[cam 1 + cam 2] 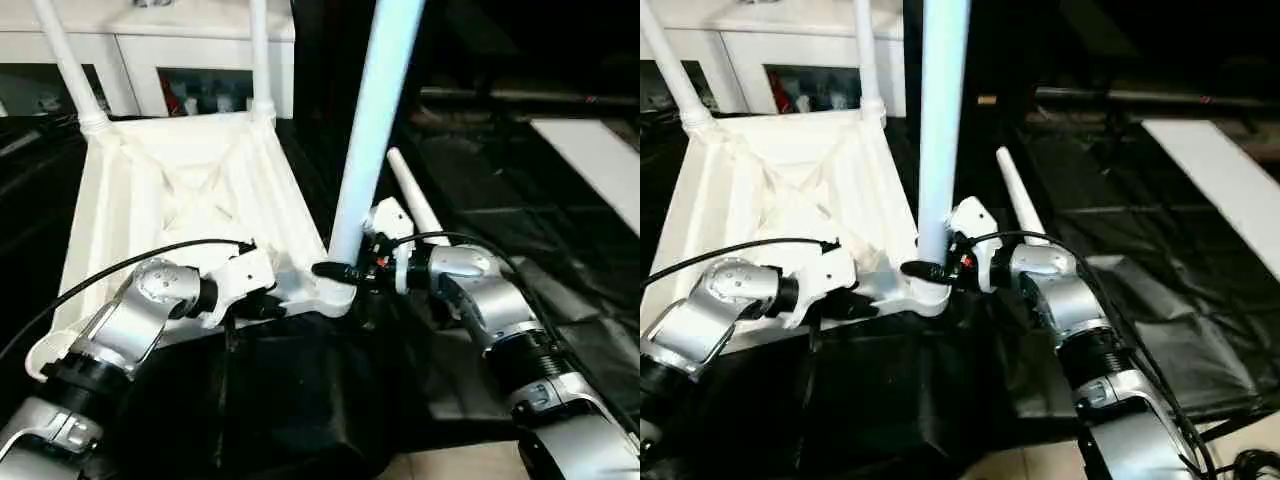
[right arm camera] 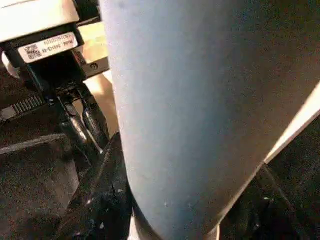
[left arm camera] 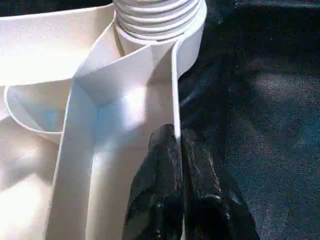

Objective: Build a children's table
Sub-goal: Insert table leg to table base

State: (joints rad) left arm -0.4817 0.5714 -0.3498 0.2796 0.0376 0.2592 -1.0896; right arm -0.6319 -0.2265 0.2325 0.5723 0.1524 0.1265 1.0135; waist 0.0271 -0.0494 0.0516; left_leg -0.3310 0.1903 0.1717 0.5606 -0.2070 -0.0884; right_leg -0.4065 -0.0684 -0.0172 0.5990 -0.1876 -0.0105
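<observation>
Upright – leg in right gripper

Both silver forearms reach in from the near edge toward one corner of the work.

The left arm comes in low from the left, wrist bent inward, and its left gripper has both black fingers pressed together, pinching the thin white rim of the tabletop. The right arm angles in from the right with the wrist turned toward the left one; the right gripper holds its fingers about half apart, one on each side of the upright leg, gripping it just above its base.
</observation>
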